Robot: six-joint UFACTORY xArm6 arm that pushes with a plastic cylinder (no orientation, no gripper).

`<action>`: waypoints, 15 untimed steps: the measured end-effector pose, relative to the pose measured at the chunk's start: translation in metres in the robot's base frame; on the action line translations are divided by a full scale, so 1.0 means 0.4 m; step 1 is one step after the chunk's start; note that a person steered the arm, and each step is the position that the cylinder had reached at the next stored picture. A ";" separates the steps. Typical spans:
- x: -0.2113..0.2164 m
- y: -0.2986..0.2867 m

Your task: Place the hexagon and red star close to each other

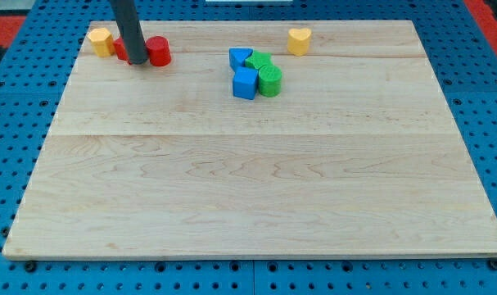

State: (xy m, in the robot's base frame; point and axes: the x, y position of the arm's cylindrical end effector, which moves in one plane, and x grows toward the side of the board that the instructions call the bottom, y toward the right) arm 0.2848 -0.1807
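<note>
Top left corner: yellow hexagon [101,40], then a red block [119,47] mostly hidden behind the rod, shape unclear. My tip [137,61] sits between it and the red cylinder [158,51], touching both. No gripper, bare rod. Centre top: blue triangle [240,58], blue cube [245,83], two green blocks [266,74] clustered. Yellow heart [299,40] at right.

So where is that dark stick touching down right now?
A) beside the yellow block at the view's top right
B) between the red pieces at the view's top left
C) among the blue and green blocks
B: my tip sits between two red blocks, just right of the yellow hexagon.
</note>
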 end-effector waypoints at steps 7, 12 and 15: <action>-0.084 -0.257; 0.025 0.204; 0.025 0.040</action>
State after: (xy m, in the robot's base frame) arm 0.2949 -0.1646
